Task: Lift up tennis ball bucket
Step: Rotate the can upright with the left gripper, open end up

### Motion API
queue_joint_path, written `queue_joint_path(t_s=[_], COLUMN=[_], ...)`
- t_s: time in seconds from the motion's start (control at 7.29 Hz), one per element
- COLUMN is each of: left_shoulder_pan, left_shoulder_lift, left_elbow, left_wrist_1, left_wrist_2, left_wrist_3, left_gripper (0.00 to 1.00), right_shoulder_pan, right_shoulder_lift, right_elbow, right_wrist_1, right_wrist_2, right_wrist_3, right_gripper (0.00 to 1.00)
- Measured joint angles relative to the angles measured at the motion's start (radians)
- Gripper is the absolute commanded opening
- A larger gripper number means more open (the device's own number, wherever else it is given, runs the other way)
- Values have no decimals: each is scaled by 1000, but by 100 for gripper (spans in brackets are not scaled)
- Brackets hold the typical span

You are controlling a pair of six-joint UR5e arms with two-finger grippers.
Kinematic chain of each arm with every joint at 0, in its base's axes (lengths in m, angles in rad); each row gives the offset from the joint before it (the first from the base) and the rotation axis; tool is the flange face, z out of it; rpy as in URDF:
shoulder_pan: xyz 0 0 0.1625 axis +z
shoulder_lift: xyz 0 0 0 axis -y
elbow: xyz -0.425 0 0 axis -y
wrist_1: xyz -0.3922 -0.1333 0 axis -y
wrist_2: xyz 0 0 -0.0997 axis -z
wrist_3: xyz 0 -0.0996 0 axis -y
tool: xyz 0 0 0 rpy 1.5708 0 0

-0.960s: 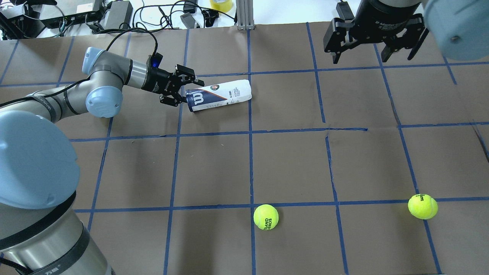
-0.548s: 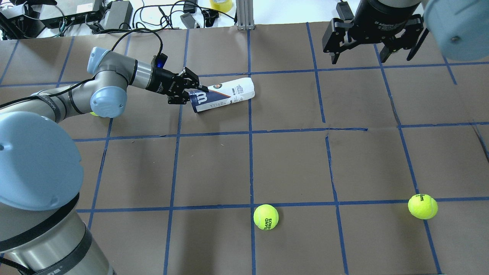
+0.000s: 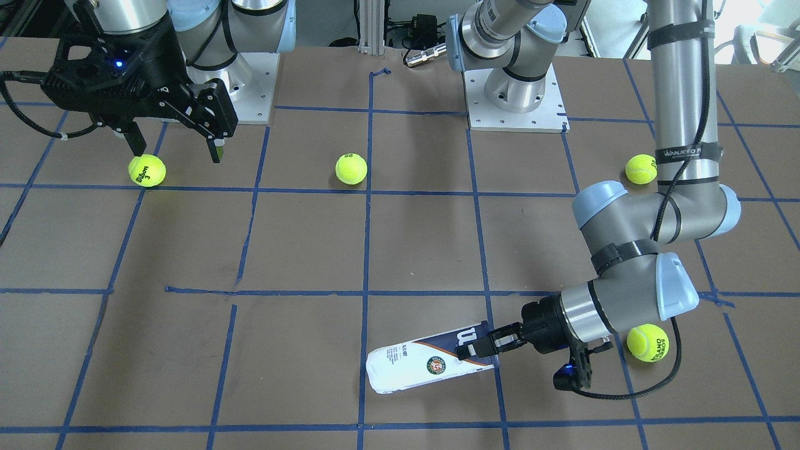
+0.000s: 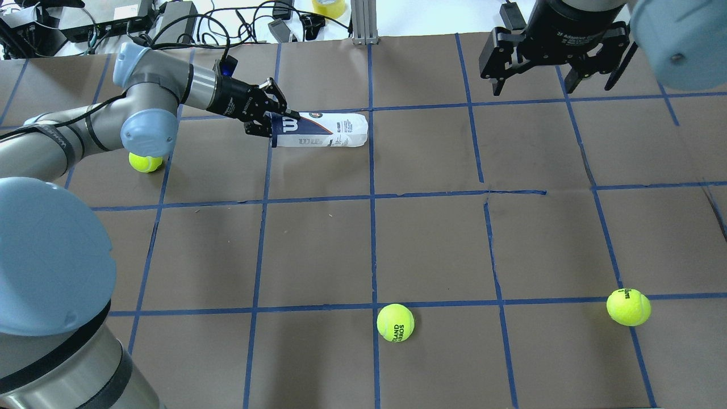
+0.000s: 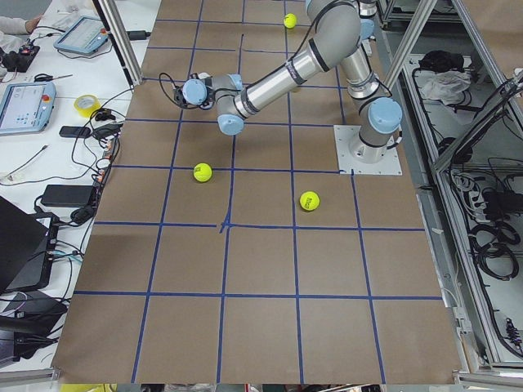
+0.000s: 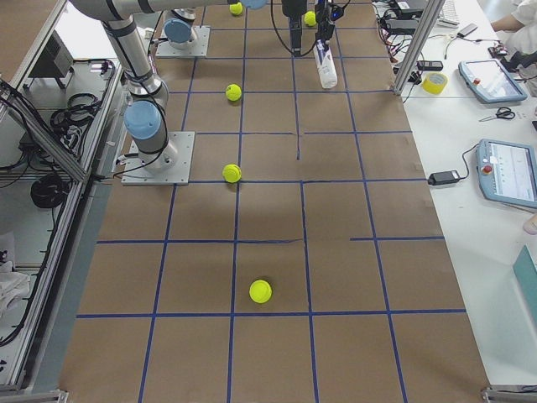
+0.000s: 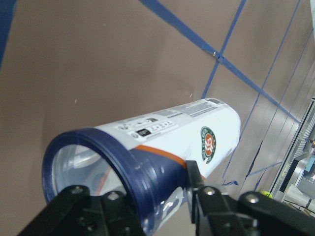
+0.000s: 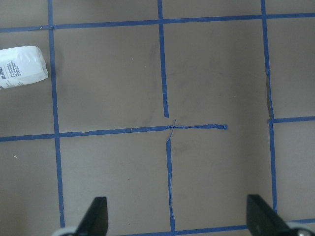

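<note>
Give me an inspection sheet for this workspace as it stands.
Surface: brown paper table with a blue tape grid; tape wrinkled near the middle.
Job's things: tennis ball bucket lying on its side, navy rim toward the left arm.
Clutter: loose tennis balls; one partly under the left arm.
Pincers: left pincer shut on the bucket's rim; right pincer open above the table, holding nothing.
Cables: black cable loops from the left wrist.
Surroundings: power bricks and wires beyond the table edge; teach pendants on the side bench.
</note>
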Motion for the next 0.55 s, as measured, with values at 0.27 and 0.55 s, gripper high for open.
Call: queue_joint_path(t_s=[0.27, 0.55], left_shoulder_pan=[-34, -114], left_shoulder_lift=[47, 87], left_elbow=[76, 139], left_wrist_1=[-18, -52], left_wrist_2=[123, 331], left_wrist_3=[-64, -87], left_gripper=[0, 0], right_shoulder_pan=[0, 0], right_shoulder_lift=[0, 0], right_elbow=[1, 2], right_wrist_1=[0, 0], right_wrist_2=[-1, -2], right_wrist_3=[0, 0], right_gripper=[100, 100])
